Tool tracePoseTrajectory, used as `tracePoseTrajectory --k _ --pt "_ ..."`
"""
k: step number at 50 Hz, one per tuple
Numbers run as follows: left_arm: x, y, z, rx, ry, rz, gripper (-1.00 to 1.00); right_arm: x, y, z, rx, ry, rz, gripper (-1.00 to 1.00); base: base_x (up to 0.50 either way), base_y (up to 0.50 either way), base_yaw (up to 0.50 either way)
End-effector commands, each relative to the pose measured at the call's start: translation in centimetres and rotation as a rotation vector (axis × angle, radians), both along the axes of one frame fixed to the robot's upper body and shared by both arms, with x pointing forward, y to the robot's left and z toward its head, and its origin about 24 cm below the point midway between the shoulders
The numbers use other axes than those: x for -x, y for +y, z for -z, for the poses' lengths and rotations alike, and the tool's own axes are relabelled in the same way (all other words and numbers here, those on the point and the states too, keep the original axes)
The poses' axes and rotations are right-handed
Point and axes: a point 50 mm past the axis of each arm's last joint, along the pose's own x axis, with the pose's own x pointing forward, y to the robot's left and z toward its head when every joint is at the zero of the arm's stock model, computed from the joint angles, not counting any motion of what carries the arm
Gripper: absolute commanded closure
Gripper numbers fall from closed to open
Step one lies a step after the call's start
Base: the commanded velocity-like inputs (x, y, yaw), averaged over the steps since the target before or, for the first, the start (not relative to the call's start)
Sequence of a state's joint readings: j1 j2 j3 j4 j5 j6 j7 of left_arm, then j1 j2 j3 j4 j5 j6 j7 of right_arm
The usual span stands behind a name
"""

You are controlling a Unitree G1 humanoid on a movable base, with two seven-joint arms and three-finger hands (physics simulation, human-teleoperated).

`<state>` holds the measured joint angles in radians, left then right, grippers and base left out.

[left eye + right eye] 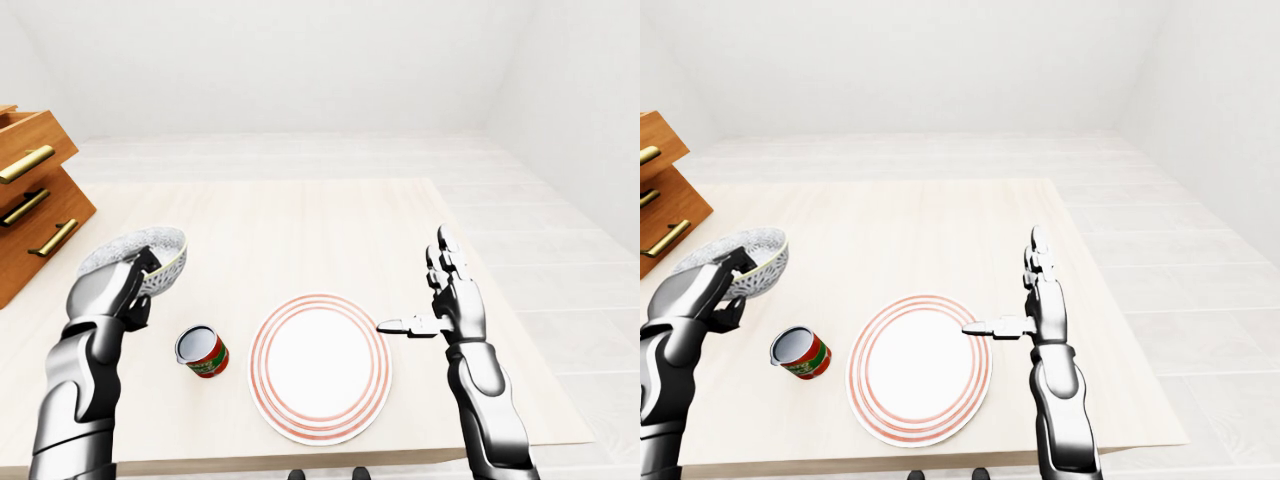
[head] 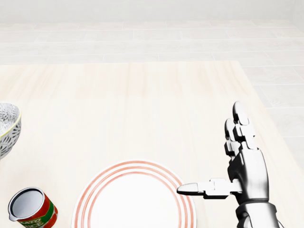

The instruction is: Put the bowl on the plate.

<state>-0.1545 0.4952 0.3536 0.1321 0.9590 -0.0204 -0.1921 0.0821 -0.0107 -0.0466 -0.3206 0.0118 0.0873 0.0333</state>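
Nearest, at the six o'clock edge of the table, the plate lies bare and flat, red rings around its rim. The right hand hangs at the plate's three o'clock, fingers together and straight, thumb pointing in over the rim and holding nothing. If it drifts inward it could nudge the plate or block the landing spot.

At the plate's nine o'clock a small can stands upright, its open mouth showing. It sits between bowl and plate, so a low carry could clip it and send it rolling onto the plate.

Farther out, toward ten o'clock, the left hand has its fingers clamped on the rim of the patterned bowl, which looks lifted clear of the table and tilted. A rim pinch is a weak hold: the bowl may swing or slip mid-carry, and released while tilted it could land on edge and slide off the plate.

At the far left, a wooden drawer unit stands open.
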Motion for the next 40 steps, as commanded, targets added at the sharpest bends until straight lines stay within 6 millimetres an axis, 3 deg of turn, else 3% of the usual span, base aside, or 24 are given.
tracePoseTrajectory --k 1,15,31,40 --pt "0.6 -0.8 -2.4 -0.076 -0.044 -0.010 1.00 0.0 0.0 0.2 -0.001 0.010 0.001 -1.00 0.00 0.00 0.00" --pt "1.0 -2.9 -3.8 -0.096 -0.079 0.026 1.00 0.0 0.0 0.4 -0.004 0.016 0.000 -1.00 0.00 0.00 0.00" --pt "0.9 -6.8 -6.5 -0.115 -0.174 0.114 1.00 -0.1 0.0 -0.2 -0.001 -0.009 -0.007 -1.00 0.00 0.00 0.00" --pt "1.0 -8.9 -6.4 -0.121 -0.192 0.177 1.00 -0.3 0.1 0.0 -0.001 0.002 -0.008 -1.00 0.00 0.00 0.00"
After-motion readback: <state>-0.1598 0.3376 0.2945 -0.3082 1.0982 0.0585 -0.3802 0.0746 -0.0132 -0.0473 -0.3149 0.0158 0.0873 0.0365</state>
